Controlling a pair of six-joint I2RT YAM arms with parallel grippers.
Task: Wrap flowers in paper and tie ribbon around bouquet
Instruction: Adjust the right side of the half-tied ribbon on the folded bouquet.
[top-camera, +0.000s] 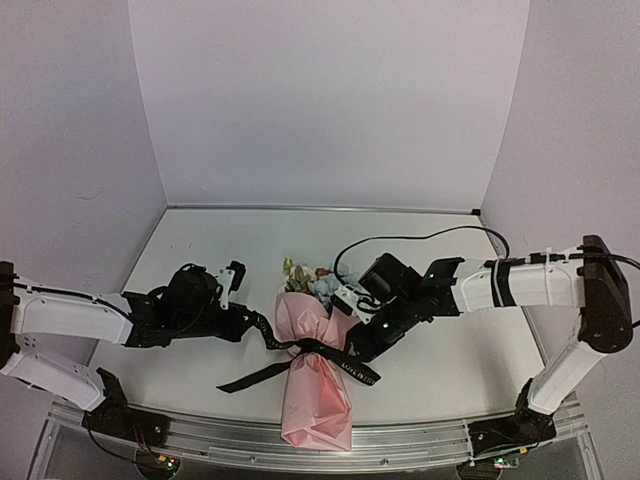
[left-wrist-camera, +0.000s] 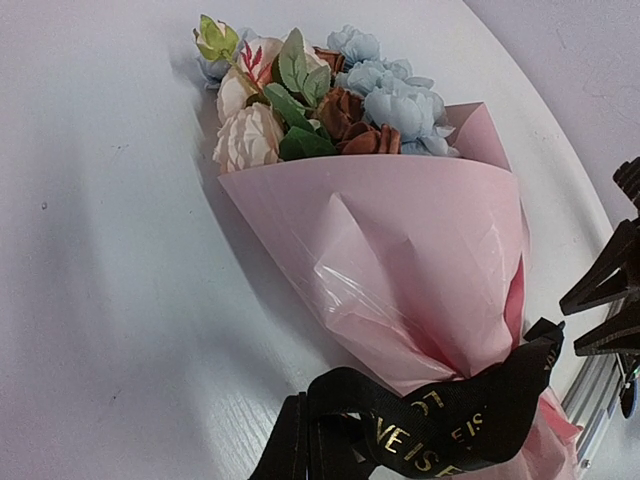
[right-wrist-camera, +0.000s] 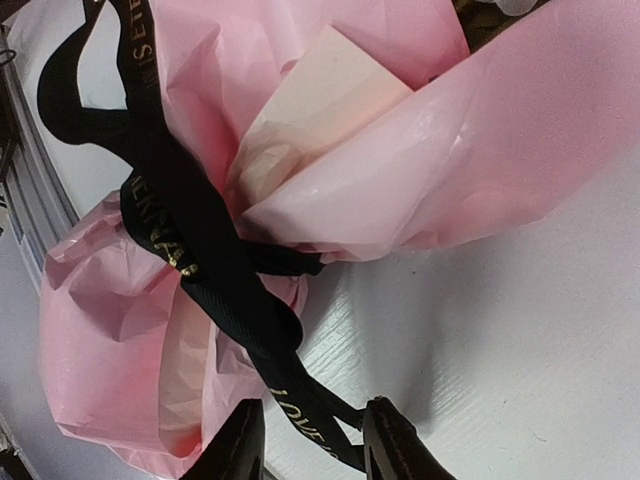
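Bouquet (top-camera: 316, 385) lies flat on the white tabletop (top-camera: 220, 250), about centre, between the two arms. Flowers (left-wrist-camera: 320, 100) point to the far side: pale blue, peach-white and rust heads plus green leaves, poking out of the cone's wide mouth. Paper (left-wrist-camera: 400, 250) is pink and translucent, folded round the stems into a cone. It is pinched in at a waist, then flares into a crumpled tail that reaches the tabletop's near edge.

Ribbon (right-wrist-camera: 170, 250) is black with gold lettering. It goes round the waist and crosses over itself there. One strand runs up-left from the waist to the left arm. One loose tail lies on the tabletop left of the cone, slanting toward the near edge. One lettered tail runs off to the right.

Left pincer (top-camera: 250, 324) sits left of the cone, low over the tabletop. Its jaws are fully closed on the ribbon strand; in its wrist view the ribbon runs straight into them at the bottom of the frame.

Right pincer (right-wrist-camera: 312, 440) is right of the waist, just beside the paper. Its jaws are partly apart, and the lettered tail passes through the gap between the two fingers (right-wrist-camera: 240, 445). The tail looks loose there, not clamped.
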